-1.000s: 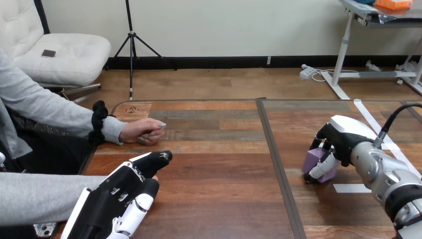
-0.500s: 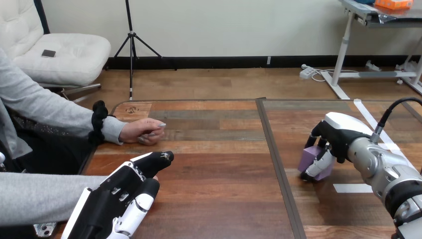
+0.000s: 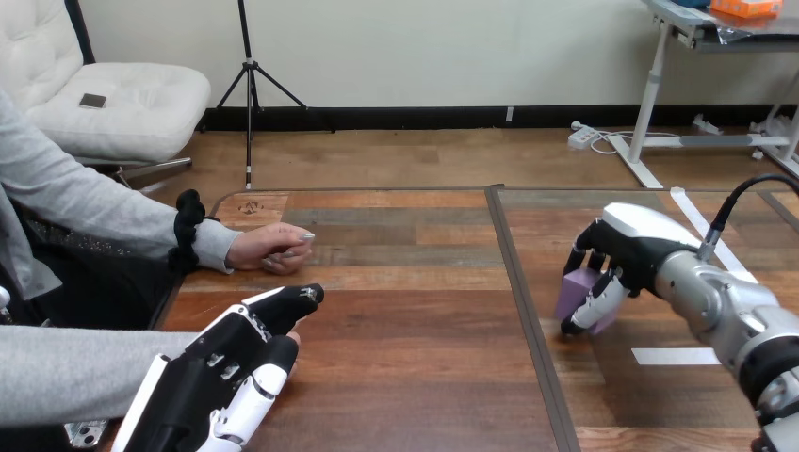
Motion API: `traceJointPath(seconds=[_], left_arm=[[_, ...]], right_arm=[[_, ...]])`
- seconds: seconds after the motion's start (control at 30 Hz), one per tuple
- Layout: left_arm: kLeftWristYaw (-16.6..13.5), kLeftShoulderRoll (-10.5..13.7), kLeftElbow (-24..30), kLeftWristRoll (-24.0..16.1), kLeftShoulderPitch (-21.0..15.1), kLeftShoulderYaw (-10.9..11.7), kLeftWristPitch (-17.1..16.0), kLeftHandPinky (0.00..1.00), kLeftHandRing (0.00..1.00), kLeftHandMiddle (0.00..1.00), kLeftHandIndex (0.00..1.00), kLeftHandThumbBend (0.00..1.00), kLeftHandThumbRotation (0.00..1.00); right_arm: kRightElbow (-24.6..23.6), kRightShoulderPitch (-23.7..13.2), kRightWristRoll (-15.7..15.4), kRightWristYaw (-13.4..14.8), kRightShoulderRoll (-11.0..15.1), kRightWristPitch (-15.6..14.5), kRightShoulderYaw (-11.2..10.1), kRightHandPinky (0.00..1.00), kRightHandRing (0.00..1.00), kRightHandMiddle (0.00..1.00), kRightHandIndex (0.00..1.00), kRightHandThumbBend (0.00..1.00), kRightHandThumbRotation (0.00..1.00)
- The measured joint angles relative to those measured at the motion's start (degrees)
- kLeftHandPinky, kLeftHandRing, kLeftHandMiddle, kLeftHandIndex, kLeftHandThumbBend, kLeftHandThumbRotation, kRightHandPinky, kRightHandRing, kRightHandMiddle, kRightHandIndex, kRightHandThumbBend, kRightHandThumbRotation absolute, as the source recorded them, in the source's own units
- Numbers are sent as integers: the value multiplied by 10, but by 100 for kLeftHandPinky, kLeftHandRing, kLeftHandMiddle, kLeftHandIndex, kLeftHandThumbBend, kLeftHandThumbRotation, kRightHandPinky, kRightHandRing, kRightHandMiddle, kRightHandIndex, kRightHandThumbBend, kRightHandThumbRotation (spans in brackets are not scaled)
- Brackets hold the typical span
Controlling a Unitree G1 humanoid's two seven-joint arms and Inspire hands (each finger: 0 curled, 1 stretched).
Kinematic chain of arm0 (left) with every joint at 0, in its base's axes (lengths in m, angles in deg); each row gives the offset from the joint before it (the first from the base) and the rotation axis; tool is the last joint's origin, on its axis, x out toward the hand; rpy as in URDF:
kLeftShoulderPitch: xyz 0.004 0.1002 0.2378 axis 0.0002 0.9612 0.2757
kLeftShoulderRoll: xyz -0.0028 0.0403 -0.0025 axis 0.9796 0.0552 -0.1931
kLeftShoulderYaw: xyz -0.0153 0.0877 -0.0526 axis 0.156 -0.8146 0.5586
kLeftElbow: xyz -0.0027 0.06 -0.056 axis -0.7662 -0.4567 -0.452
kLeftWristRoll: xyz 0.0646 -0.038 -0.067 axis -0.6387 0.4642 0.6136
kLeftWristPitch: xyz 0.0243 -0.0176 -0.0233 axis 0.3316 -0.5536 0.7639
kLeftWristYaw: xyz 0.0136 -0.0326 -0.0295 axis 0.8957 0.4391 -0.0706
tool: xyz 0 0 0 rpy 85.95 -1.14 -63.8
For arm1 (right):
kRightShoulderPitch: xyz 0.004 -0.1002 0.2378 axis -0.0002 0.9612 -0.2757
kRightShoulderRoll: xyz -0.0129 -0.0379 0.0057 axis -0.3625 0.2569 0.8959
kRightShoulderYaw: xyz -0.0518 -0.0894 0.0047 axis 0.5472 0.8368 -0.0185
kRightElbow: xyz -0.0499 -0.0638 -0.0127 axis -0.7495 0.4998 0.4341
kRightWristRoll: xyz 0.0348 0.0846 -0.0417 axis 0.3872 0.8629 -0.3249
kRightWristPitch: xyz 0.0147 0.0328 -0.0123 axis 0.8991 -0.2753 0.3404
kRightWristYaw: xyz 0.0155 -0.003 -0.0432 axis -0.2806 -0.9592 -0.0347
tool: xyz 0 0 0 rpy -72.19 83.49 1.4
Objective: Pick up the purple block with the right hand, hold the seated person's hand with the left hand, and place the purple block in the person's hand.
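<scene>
Over to the right hand (image 3: 622,264), out at about 3 o'clock on the table (image 3: 415,377). It is closed on the purple block (image 3: 575,287). Its fingers (image 3: 595,303) curl down over the block's top from the far side, and the thumb wraps low across the near face. That's a tight wrap with no slack showing. The block sticks out of the grip toward 9 o'clock, with its left face and lower corner in plain sight and the rest tucked under the palm. I cannot tell whether it rests on the wood or hangs just clear of it. A white tape strip (image 3: 674,356) lies on the table at 5 o'clock from the block, near it but apart.

Now the left hand (image 3: 221,377), down at 7 o'clock. Its fingers (image 3: 297,299) are stretched out nearly straight, pointing toward 1 o'clock, and they grip nothing. It lies over the end of a grey sleeve (image 3: 66,372), and a sliver of the person's lower hand (image 3: 294,336) peeks out beneath it. I cannot tell whether the two touch.

The person's upper hand (image 3: 269,248) rests on the table at 10 o'clock, loosely closed. It sits at 12 o'clock from the left hand's fingertips with bare wood between them. The block is well apart from both of the person's hands, across the table at their 3 o'clock.
</scene>
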Motion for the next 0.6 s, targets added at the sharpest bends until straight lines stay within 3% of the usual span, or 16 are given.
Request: traceJointPath(seconds=[0.13,0.33,0.6], left_arm=[[6,0,-24,-13,-10,8,-37,79,81,76,67,45,38],[19,2,-57,-16,-35,25,-75,76,82,78,68,56,37],[20,9,-82,-30,-62,50,-105,68,78,76,67,63,39]], right_arm=[[-4,-2,-2,0,7,15,0,35,43,47,45,80,0],[-8,-4,-2,-1,17,34,0,34,42,47,45,78,0],[-15,-11,-5,-8,25,44,0,33,41,46,45,78,0]])
